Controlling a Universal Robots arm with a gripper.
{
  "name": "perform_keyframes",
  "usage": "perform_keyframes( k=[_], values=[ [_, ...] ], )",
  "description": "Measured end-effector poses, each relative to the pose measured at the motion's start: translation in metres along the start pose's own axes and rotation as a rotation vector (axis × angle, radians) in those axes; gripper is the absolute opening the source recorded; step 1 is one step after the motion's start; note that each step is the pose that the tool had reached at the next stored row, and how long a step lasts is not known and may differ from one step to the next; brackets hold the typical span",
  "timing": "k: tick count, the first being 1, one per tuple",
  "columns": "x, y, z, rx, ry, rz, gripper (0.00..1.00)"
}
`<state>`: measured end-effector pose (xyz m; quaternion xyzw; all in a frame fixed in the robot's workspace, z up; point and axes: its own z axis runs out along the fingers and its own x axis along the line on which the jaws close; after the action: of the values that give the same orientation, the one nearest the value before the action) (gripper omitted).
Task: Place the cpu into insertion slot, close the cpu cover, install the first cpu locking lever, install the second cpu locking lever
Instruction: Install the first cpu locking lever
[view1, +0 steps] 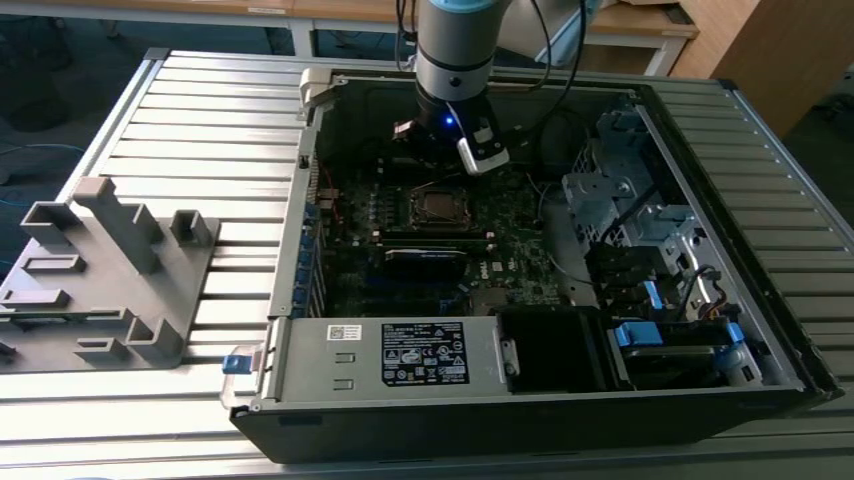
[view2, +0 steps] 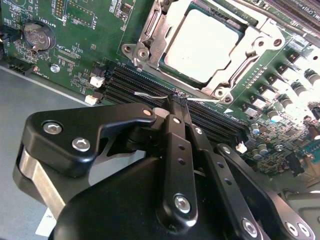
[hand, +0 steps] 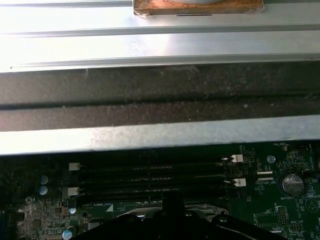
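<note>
The outside view is showing the whole scene: an open computer case (view1: 801, 360) is lying on a table (view1: 200, 120) made of metal slats. A grey plastic stand (view1: 107, 270) is sitting on the table at the exterior view's left. The arm (view1: 454, 60) is reaching down into the case, above the green board (view1: 521, 270). The insertion slot (view1: 435, 208) is sitting in the middle of that board, looking like a small dark square.

The second wrist view is looking much closer. Here the cpu (view2: 200, 45) is lying flat inside the slot, and the cpu cover (view2: 235, 70) is lying down around it like a shiny frame. The gripper (view2: 175, 102) is hanging just beside the slot, over the long black memory slots (view2: 125, 82). Its two black fingers (view2: 175, 150) are pressing together at the tips. A thin wire lever (view2: 150, 94) is running right past those tips and touching them, but I cannot tell if the fingers are pinching it. A round battery (view2: 37, 36) is sitting on the board, well apart from the gripper.

The first wrist view is looking the other way, showing the memory slots (hand: 150, 172), the round battery (hand: 292, 184), the dark case wall (hand: 160, 95) and the table slats (hand: 160, 40) beyond it.
</note>
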<state>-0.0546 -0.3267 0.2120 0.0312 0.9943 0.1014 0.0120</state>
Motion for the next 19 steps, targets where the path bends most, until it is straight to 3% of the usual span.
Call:
perform_keyframes(
  k=[15,16,19],
  values=[
    [0.0,0.0004,-0.0019,-0.0003,-0.0023,0.0,0.11],
    [0.0001,0.0004,-0.0018,-0.0003,-0.0053,-0.001,0.11],
    [0.0002,0.0001,-0.0008,-0.0017,-0.0271,-0.006,0.11]
  ],
)
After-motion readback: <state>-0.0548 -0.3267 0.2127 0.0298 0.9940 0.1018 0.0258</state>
